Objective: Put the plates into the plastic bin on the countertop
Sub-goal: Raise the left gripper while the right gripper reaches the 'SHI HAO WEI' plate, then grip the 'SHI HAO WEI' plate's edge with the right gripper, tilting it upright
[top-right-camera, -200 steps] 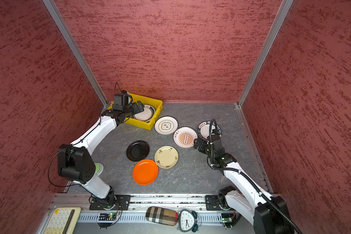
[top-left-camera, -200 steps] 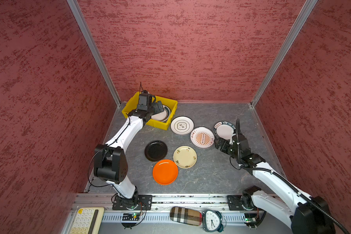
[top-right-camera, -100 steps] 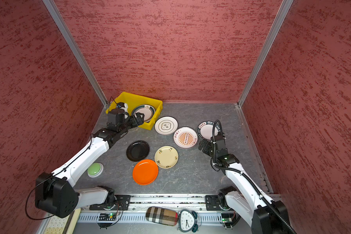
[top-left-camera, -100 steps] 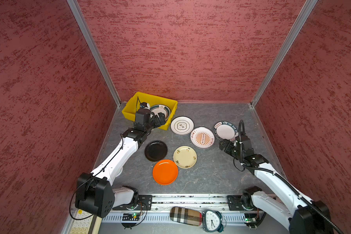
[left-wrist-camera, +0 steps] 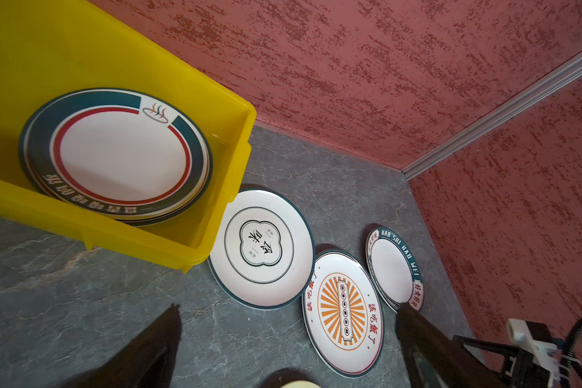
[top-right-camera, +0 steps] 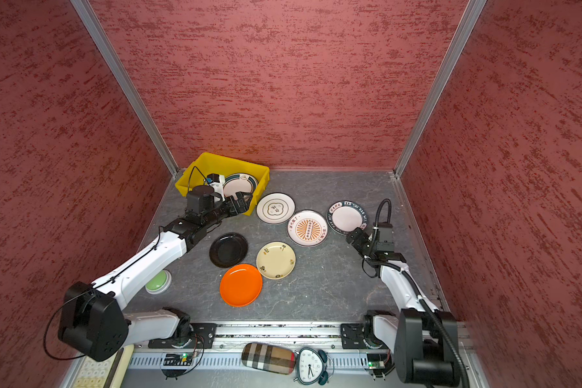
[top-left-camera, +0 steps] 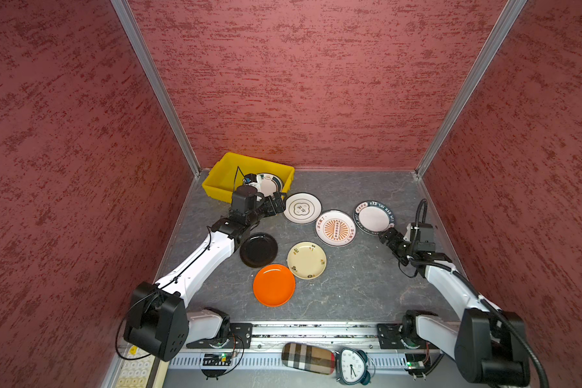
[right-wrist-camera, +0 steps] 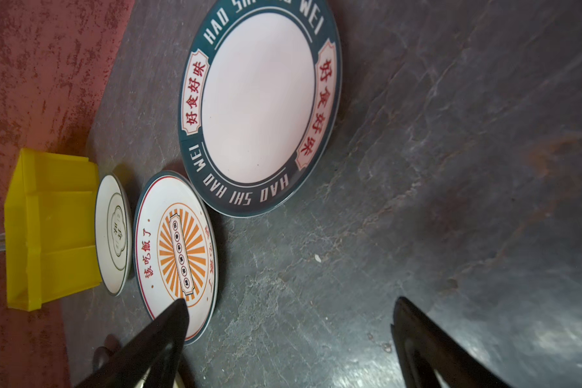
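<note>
Six plates [top-left-camera: 335, 228] lie loose on the worktop [top-left-camera: 367, 278], a teal-rimmed stack [top-left-camera: 268, 184] sits in the yellow bin [top-left-camera: 215, 192]; left hand [top-left-camera: 278, 205] gapes empty beside the bin, right hand [top-left-camera: 386, 236] spread wide near the lettered plate [top-left-camera: 373, 217].

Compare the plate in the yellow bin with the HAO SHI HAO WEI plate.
The bin plate tops a stack inside the yellow bin; the HAO SHI HAO WEI plate lies on the countertop. Bin plate has a red ring, HAO SHI plate none. Both round, white, teal-rimmed.
</note>
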